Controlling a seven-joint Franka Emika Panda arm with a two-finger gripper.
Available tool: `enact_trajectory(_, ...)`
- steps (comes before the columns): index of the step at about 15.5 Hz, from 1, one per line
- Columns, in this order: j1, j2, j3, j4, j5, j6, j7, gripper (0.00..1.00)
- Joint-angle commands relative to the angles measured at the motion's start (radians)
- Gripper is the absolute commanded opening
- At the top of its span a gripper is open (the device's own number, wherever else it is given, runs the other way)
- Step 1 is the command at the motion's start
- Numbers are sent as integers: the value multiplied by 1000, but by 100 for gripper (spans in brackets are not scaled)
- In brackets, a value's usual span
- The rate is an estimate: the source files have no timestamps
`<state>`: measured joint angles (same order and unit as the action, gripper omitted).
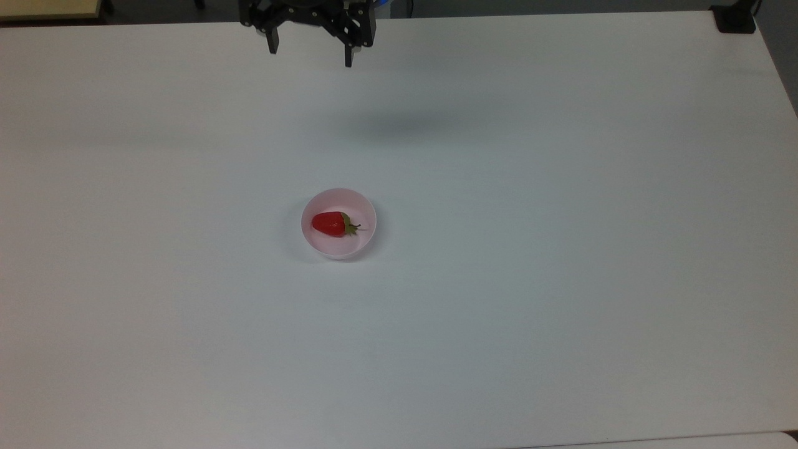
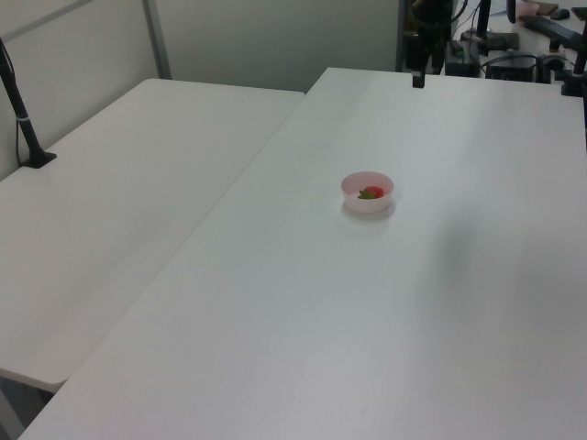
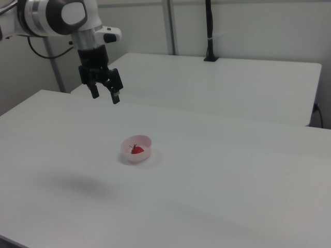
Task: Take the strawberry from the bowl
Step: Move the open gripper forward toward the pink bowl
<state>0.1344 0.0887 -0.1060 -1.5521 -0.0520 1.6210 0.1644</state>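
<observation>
In the top view, a pale pink bowl (image 1: 338, 223) is seen standing on a white table (image 1: 561, 249), a little to the top view's left of centre. The strawberry (image 1: 330, 224) is held inside it, lying on its side with the red tip toward the top view's left and the green cap toward the top view's right. The black gripper (image 1: 310, 55) is seen at the top edge, raised well apart from the bowl, its two fingers spread wide with nothing between them. A soft shadow (image 1: 399, 125) is cast on the table below it.

In the left view, the bowl (image 2: 368, 192) is shown near the middle of the table (image 2: 321, 321), the strawberry (image 2: 371, 192) glimpsed over its rim. A second white table (image 2: 119, 211) is seen alongside, at the left view's left.

In the right view, the gripper (image 3: 105, 96) is shown hanging from the white arm (image 3: 57, 16), fingers pointed down and parted, above and to the right view's left of the bowl (image 3: 136, 149). The strawberry (image 3: 137, 150) is seen resting within.
</observation>
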Motion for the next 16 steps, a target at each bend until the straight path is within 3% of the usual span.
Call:
enact_trajectory(1,7,28,-8,-5,-11,53,-19,100)
enact_trajectory(10,8,100,-6,-3,-5,128,-8,100)
enact_trajectory(16,10,166,-6,47,-2,128,-5,100)
